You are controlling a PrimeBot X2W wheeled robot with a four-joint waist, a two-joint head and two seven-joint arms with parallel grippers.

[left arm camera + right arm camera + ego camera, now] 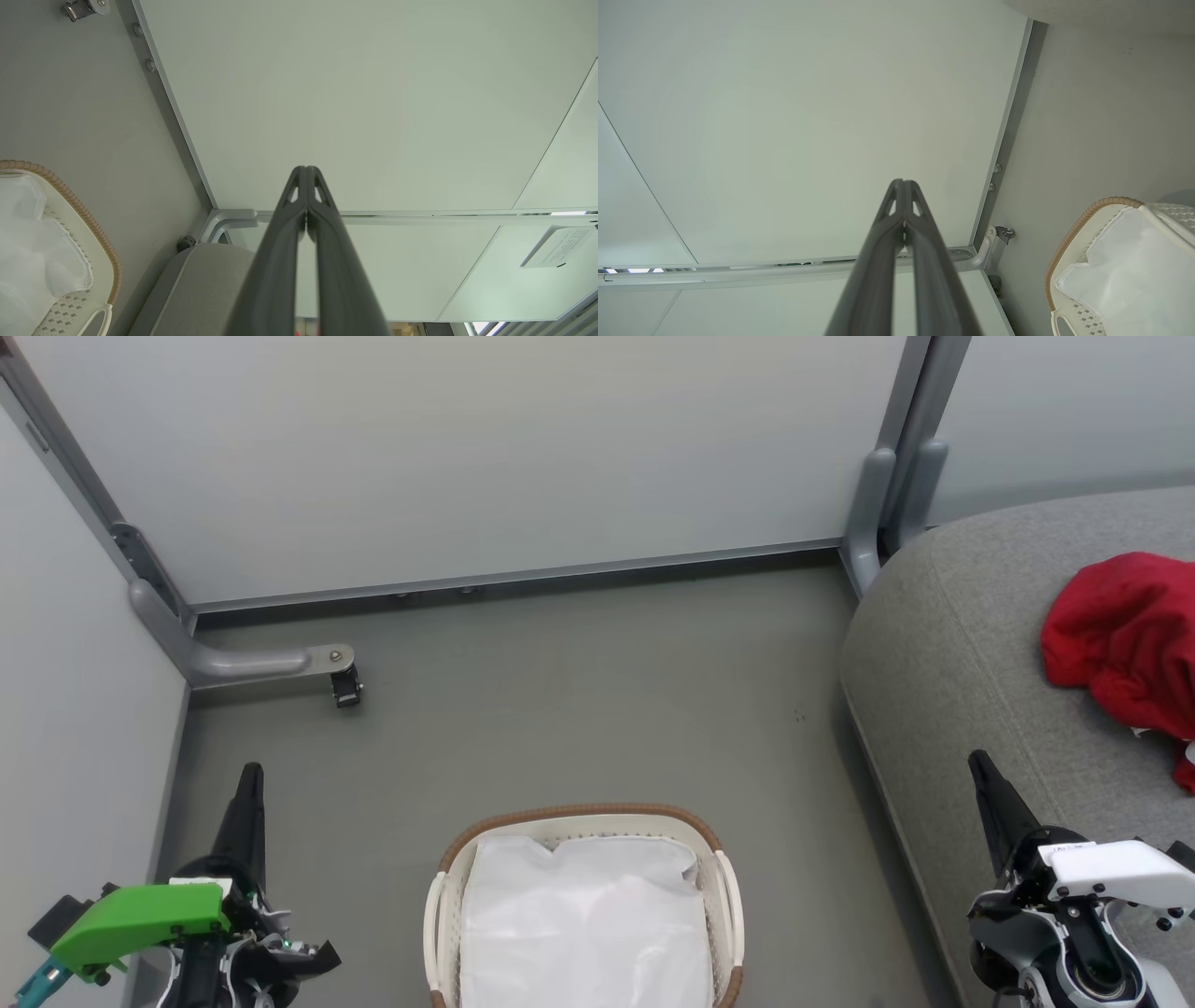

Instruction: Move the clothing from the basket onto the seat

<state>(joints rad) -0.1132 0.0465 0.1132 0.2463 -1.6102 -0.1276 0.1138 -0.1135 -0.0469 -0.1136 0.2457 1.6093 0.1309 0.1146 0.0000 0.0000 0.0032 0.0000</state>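
Bare floor lies open between the basket and the back wall panel. A caster foot juts out low on the left. The seat walls off the right, bare beside the clothing. The basket's top stands open above its liner.

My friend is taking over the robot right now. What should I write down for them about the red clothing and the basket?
Left gripper: shut, holding nothing, to the left of the basket.
Right gripper: shut, holding nothing, by the front edge of the seat.
Clothing: bunched up on the seat, with neither gripper touching it.
Basket: on the floor between the arms, with its white liner inside and no red fabric visible in it.
Done: no sign that the clothing was moved.
Left: unclear, judging by what shows.
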